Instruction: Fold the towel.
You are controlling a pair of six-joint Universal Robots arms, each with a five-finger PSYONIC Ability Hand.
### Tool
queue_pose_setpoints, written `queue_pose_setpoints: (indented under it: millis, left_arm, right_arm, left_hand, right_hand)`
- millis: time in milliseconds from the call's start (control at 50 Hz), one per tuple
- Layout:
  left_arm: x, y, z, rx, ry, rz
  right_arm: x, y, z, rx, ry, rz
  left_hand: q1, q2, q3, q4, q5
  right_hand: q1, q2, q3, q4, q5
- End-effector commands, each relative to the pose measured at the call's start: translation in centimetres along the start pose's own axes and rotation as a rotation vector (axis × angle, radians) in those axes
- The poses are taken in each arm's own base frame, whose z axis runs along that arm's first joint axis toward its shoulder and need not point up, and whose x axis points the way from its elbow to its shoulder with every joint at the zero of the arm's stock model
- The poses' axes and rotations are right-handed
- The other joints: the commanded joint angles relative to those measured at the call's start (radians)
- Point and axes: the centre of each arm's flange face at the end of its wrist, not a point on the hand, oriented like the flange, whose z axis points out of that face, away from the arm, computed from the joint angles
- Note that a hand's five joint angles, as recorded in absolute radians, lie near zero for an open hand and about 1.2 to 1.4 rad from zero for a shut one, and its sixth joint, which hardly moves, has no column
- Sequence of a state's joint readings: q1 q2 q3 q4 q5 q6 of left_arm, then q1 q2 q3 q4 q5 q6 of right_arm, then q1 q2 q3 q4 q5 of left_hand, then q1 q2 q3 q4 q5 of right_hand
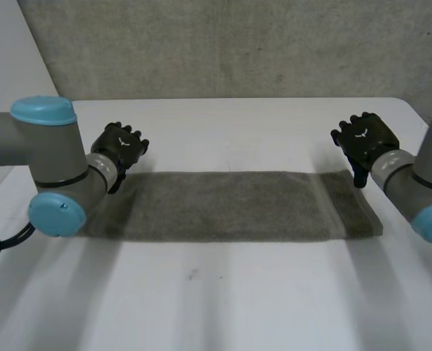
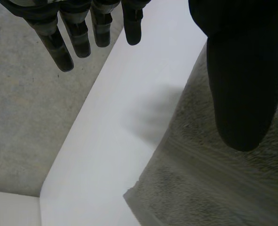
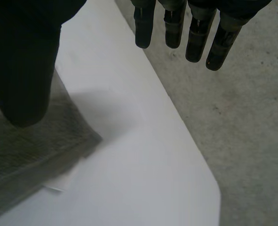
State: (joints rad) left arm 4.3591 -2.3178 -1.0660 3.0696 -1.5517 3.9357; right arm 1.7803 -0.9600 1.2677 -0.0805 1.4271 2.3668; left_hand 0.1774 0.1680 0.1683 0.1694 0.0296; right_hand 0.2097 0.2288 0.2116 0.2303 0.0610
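The towel (image 1: 230,206) lies flat on the white bench (image 1: 223,292) as a long grey strip running left to right, a little beyond the middle. A woven band crosses it close to its right end. Its far edge runs straight between the two hands, and its near edge is a little uneven at the right end.

The left hand (image 1: 120,146) is at the towel's far left corner, at the end of the left arm (image 1: 47,168), which bends in from the left side. In the left wrist view its fingers (image 2: 63,52) are straight and spread apart over bare bench and the grey floor (image 2: 21,122) past the bench's edge, while the thumb (image 2: 242,94) stands well apart from them above the towel's cloth. Nothing is held between them.

The right hand (image 1: 363,137) is at the towel's far right corner. In the right wrist view its fingers (image 3: 195,33) are likewise straight and loose, reaching out over the bench's far edge and the floor. Its thumb (image 3: 21,70) hangs apart from them above the towel's end, and this hand has hold of nothing either.

Neither hand touches the cloth.
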Motion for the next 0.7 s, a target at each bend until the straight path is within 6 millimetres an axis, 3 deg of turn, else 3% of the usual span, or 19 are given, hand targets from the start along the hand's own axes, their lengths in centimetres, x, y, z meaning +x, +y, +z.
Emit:
queue_pose_setpoints:
  millis: [20, 140, 280, 320, 340, 380, 400, 420, 500, 600, 700]
  left_arm:
    - [0.3, -1.6, -3.6, 0.025, 0.025, -0.16]
    - [-0.6, -2.6, -5.2, 0.085, -0.015, -0.315]
    - [-2.2, -4.0, -6.4, 0.205, -0.082, -0.479]
    - [-3.1, -4.5, -7.1, 0.251, -0.106, -0.547]
    - [-3.1, -4.5, -7.1, 0.252, -0.106, -0.547]
    - [-3.7, -5.1, -7.9, 0.303, -0.115, -0.612]
    - [-3.7, -5.1, -7.9, 0.303, -0.115, -0.613]
    - [-3.8, -5.4, -8.2, 0.332, -0.105, -0.643]
    - [-3.8, -5.8, -8.8, 0.384, -0.073, -0.689]
    - [-4.2, -5.6, -9.7, 0.416, -0.059, -0.711]
    - [-4.5, -5.8, -10.1, 0.423, -0.07, -0.714]
  right_arm:
    - [0.8, 2.7, -4.1, -0.103, -0.143, 0.142]
    - [-0.3, 5.2, -5.8, -0.229, -0.258, 0.224]
    - [-1.0, 7.4, -5.2, -0.24, -0.277, 0.257]
    - [-1.0, 7.9, -4.7, -0.236, -0.267, 0.256]
    - [-1.0, 7.9, -4.7, -0.236, -0.267, 0.256]
    - [-0.8, 8.2, -4.3, -0.217, -0.241, 0.247]
    - [-0.8, 8.2, -4.3, -0.217, -0.241, 0.247]
    - [-0.4, 8.4, -4.1, -0.212, -0.217, 0.24]
    - [0.9, 8.8, -4.0, -0.21, -0.156, 0.231]
    - [5.5, 9.2, -4.5, -0.224, 0.004, 0.196]
    - [8.2, 10.3, -5.0, -0.261, 0.066, 0.101]
  left_hand:
    - [-0.003, 0.007, 0.006, 0.005, -0.03]
    - [-0.003, 0.007, 0.006, 0.005, -0.03]
    - [-0.003, 0.007, 0.006, 0.005, -0.03]
    - [-0.003, 0.007, 0.006, 0.005, -0.03]
    - [-0.003, 0.007, 0.006, 0.005, -0.03]
    - [-0.003, 0.007, 0.006, 0.005, -0.03]
    - [-0.003, 0.007, 0.006, 0.005, -0.03]
    - [-0.003, 0.007, 0.006, 0.005, -0.03]
    - [-0.003, 0.007, 0.006, 0.005, -0.03]
    - [-0.003, 0.007, 0.006, 0.005, -0.03]
    - [-0.003, 0.007, 0.006, 0.005, -0.03]
  right_hand:
    - [-0.035, -0.054, -0.037, -0.056, -0.061]
    - [0.045, 0.026, 0.043, 0.024, 0.019]
    - [0.363, 0.344, 0.361, 0.342, 0.337]
    - [0.605, 0.586, 0.603, 0.584, 0.579]
    - [0.606, 0.587, 0.604, 0.586, 0.58]
    - [1.009, 0.99, 1.007, 0.989, 0.983]
    - [1.011, 0.992, 1.009, 0.991, 0.986]
    - [1.185, 1.166, 1.183, 1.164, 1.159]
    - [1.187, 1.167, 1.185, 1.166, 1.161]
    - [1.187, 1.167, 1.185, 1.166, 1.161]
    - [1.187, 1.167, 1.185, 1.166, 1.161]
